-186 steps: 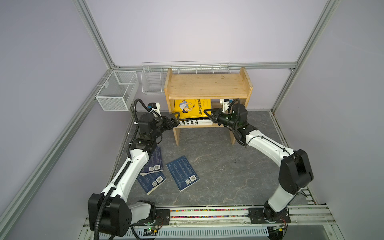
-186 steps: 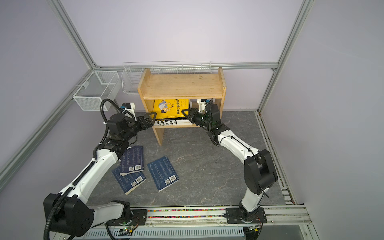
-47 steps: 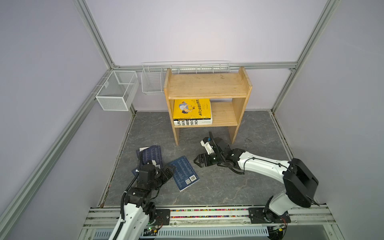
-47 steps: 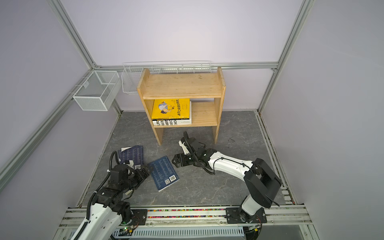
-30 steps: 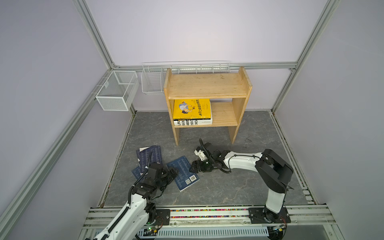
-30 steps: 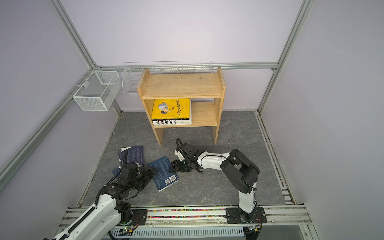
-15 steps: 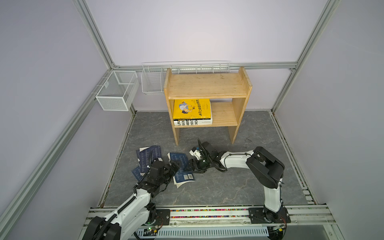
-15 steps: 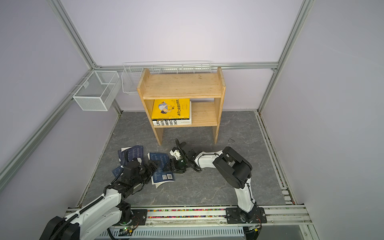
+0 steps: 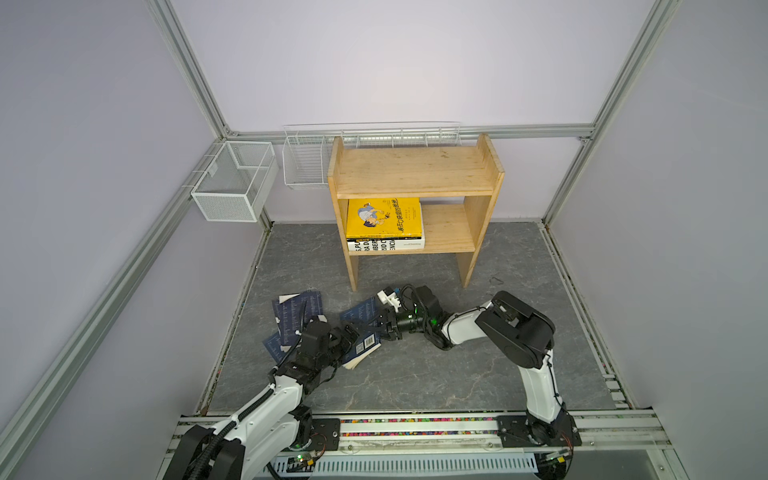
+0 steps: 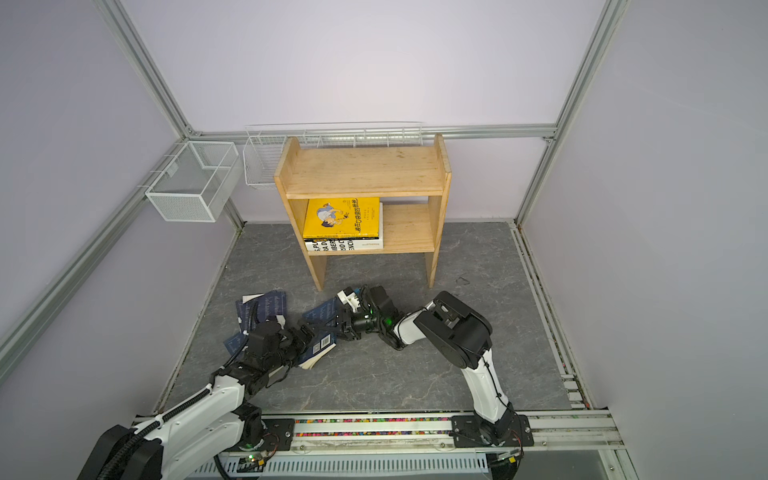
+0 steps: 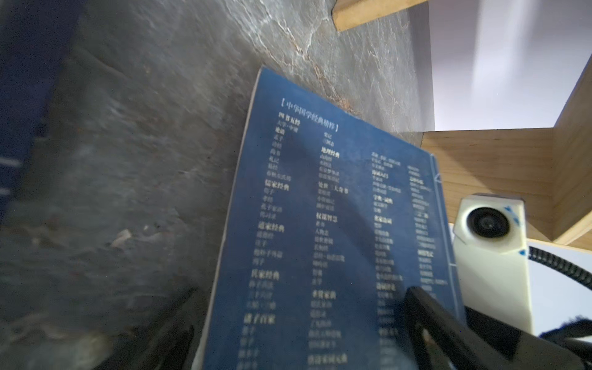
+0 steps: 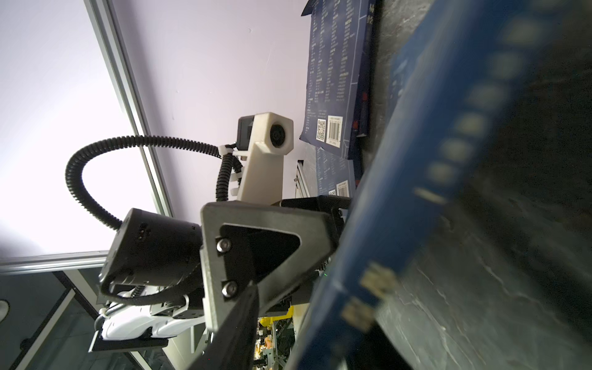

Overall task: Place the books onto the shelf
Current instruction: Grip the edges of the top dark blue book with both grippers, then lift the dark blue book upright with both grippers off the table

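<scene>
A navy book (image 9: 360, 330) rests tilted on the floor between both grippers, in both top views (image 10: 319, 330). My left gripper (image 9: 347, 334) is open wide at its near-left end, and the cover (image 11: 320, 208) lies between its fingers (image 11: 426, 320). My right gripper (image 9: 384, 326) straddles the book's right edge (image 12: 384, 224), jaws partly closed. A gap shows between its one visible finger (image 12: 230, 333) and the cover. Two more navy books (image 9: 297, 311) (image 9: 274, 345) lie flat further left. On the lower tier of the pine shelf (image 9: 415, 166) a yellow book (image 9: 384, 216) tops a white one (image 9: 386, 245).
White wire baskets (image 9: 232, 187) (image 9: 305, 166) hang on the back-left frame beside the shelf. The shelf's legs (image 9: 353, 270) stand just behind the grippers. A rail (image 9: 415, 428) carrying both arm bases runs along the front edge. Walls enclose three sides.
Both grippers have closed in on the middle navy book. It has slid slightly toward the shelf and one edge has risen off the floor. The right jaws have widened.
</scene>
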Motion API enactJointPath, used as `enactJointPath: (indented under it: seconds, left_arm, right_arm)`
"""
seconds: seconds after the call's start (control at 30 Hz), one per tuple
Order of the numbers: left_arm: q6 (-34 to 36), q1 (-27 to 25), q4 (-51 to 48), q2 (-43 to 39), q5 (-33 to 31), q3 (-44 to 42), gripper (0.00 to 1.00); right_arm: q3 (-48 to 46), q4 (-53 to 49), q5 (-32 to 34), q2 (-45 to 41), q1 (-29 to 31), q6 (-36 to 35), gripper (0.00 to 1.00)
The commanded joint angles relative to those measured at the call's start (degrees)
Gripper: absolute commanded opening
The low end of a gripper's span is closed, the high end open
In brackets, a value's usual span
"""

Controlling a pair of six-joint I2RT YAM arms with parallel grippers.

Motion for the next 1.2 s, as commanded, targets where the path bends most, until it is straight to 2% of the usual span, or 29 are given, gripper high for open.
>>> enactJointPath:
  seconds: [0.0, 0.23, 0.27, 0.4, 0.53, 0.63, 0.8, 0.83, 0.97, 1.17]
  left_arm:
    - [0.0, -0.6, -6.3, 0.2, 1.0, -0.9, 0.97]
    - [0.5, -0.6, -9.6, -1.9, 0.7, 0.2, 0.97]
    - [1.0, -0.7, -11.3, -2.8, 0.6, 0.9, 0.97]
    - [2.1, -0.7, -18.8, -8.9, -1.4, 4.5, 0.97]
    - [2.3, -0.5, -24.9, -17.3, -3.6, 8.5, 0.97]
    - [3.5, -0.3, -28.3, -18.8, -2.6, 14.0, 0.97]
    - [4.7, -0.2, -28.6, -9.6, 6.9, 25.3, 0.95]
    - [6.8, -0.2, -28.4, -6.6, 9.0, 27.6, 0.94]
    - [6.9, -0.2, -27.7, -2.0, 13.8, 34.0, 0.93]
    - [1.3, -0.2, -21.9, -0.9, 16.2, 33.8, 0.93]
  right_arm:
    - [0.0, -2.0, 0.9, -2.7, 0.0, -2.5, 0.38]
    - [3.8, -36.4, 7.9, -9.6, 0.4, -21.9, 0.17]
    - [4.6, -40.0, 9.3, -10.4, 0.4, -23.9, 0.13]
    - [6.8, -51.3, 15.7, -13.8, 1.0, -31.4, 0.07]
    - [9.8, -64.3, 27.7, -20.7, 1.9, -42.6, 0.07]
    - [12.5, -73.3, 38.2, -25.9, 3.2, -52.2, 0.07]
    - [15.3, -81.1, 54.7, -31.6, 7.5, -67.7, 0.08]
    - [15.3, -81.7, 58.1, -32.6, 8.7, -71.0, 0.08]
    - [13.3, -80.7, 69.2, -34.4, 11.1, -79.1, 0.08]
    - [11.0, -77.5, 77.3, -33.9, 12.6, -87.1, 0.08]
